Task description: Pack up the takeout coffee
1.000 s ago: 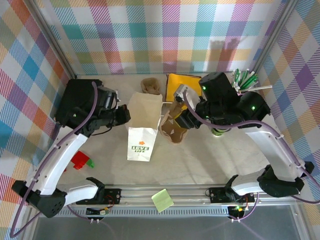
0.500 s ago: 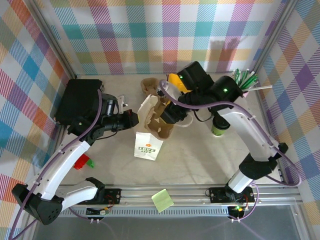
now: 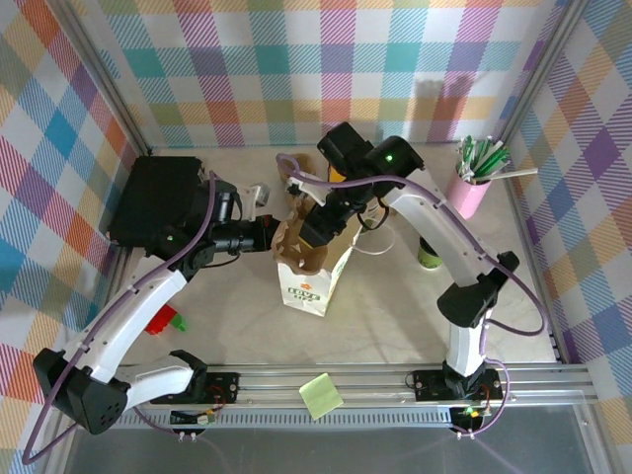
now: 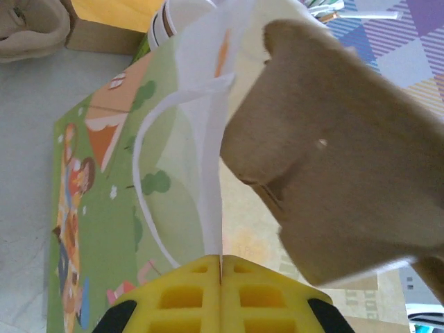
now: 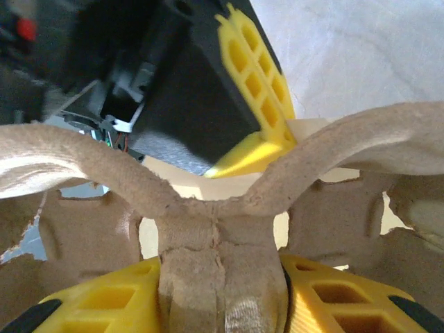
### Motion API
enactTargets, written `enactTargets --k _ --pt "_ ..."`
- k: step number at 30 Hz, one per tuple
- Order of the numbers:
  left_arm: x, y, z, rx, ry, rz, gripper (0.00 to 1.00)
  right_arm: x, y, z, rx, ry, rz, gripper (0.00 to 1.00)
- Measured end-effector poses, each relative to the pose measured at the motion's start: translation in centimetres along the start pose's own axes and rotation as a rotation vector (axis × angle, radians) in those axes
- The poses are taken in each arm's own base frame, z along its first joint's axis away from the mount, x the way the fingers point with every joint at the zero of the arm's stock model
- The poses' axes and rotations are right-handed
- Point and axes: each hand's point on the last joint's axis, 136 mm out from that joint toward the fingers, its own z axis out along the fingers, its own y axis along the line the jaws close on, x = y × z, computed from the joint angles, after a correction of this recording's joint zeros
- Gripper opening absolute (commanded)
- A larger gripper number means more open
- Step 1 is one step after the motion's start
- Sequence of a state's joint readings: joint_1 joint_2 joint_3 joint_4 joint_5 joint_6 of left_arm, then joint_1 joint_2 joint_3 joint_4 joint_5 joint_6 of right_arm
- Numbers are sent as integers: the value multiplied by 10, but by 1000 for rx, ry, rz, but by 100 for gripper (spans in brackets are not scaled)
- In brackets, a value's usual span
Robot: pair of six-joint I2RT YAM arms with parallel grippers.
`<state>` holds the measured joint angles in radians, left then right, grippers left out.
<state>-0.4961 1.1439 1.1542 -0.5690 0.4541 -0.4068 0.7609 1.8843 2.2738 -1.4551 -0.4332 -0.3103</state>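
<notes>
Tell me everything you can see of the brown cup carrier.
The carrier looks like moulded brown pulp, rough-edged, with curved cup hollows and a central ridge. The right gripper is shut on that ridge, holding it over the open top of the bag, whose rim the left gripper pinches.

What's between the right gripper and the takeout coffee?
Top view: the paper bag, its handle loop, then bare table before the takeout coffee.

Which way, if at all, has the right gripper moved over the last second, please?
Yes. The right gripper, clamped on the brown cup carrier, has moved left, away from the pink straw cup, and is now over the paper bag.
</notes>
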Motion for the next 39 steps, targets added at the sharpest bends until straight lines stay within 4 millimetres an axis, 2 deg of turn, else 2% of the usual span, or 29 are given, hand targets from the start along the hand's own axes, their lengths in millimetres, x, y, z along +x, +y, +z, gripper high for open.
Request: enactTargets --k 6,13,20,28,39 --pt "4 -2 4 23 27 40 0 15 -20 6 -13 33 59 42" --pt "15 -11 10 102 97 106 0 31 -34 11 -38 50 104 42" --pt "27 -16 13 156 158 154 0 38 -36 7 -57 16 116 42" --pt "32 -19 9 169 187 182 0 34 -32 -3 -60 -30 84 42" --pt "33 -18 8 164 190 194 0 52 -57 20 24 27 104 42"
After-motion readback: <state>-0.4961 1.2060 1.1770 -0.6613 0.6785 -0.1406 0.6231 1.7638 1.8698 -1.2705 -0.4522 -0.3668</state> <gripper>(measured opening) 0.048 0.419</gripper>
